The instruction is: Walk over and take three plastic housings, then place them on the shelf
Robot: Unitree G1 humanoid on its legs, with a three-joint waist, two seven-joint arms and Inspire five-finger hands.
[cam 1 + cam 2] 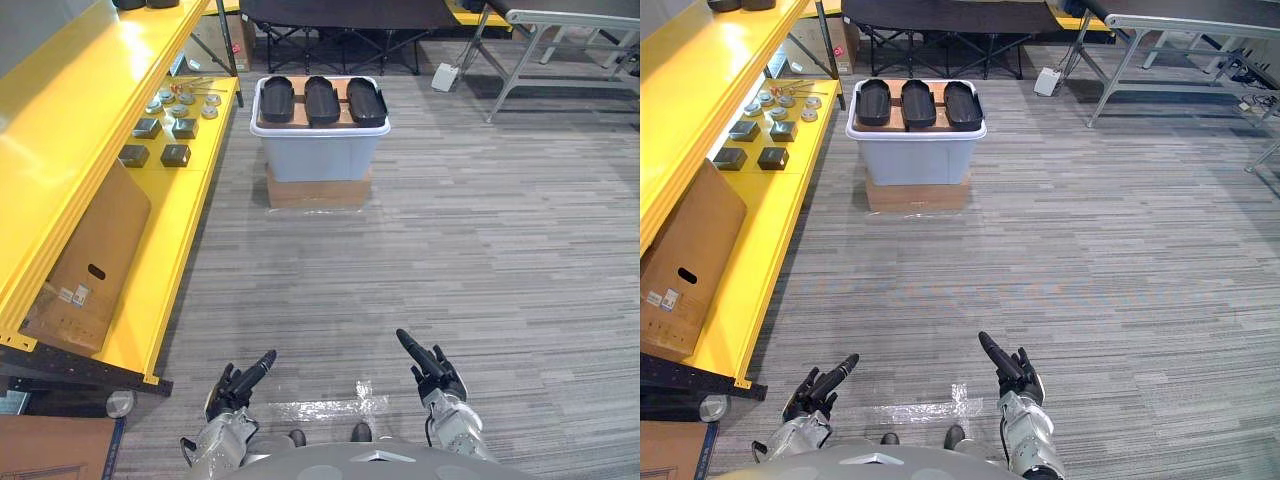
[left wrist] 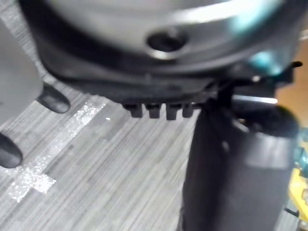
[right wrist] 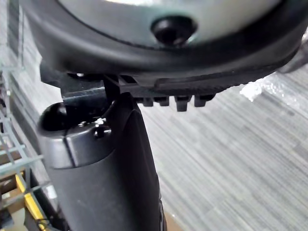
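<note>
Three black plastic housings lie side by side, left (image 1: 277, 99), middle (image 1: 321, 99) and right (image 1: 366, 101), on a brown board atop a grey bin (image 1: 318, 158) far ahead. The yellow shelf (image 1: 175, 235) runs along the left side. My left hand (image 1: 238, 385) and right hand (image 1: 432, 368) hover low over the floor near me, well short of the bin. Both are open with fingers straight and hold nothing. In the wrist views the left hand (image 2: 231, 163) and the right hand (image 3: 106, 163) show over bare striped carpet.
The bin stands on a flat cardboard box (image 1: 318, 190). On the lower shelf lie small dark blocks (image 1: 160, 140), metal parts (image 1: 185, 100) and a leaning cardboard sheet (image 1: 85, 265). A folding cot (image 1: 330, 40) and a metal-framed table (image 1: 560, 50) stand at the back. Tape (image 1: 325, 408) marks the floor.
</note>
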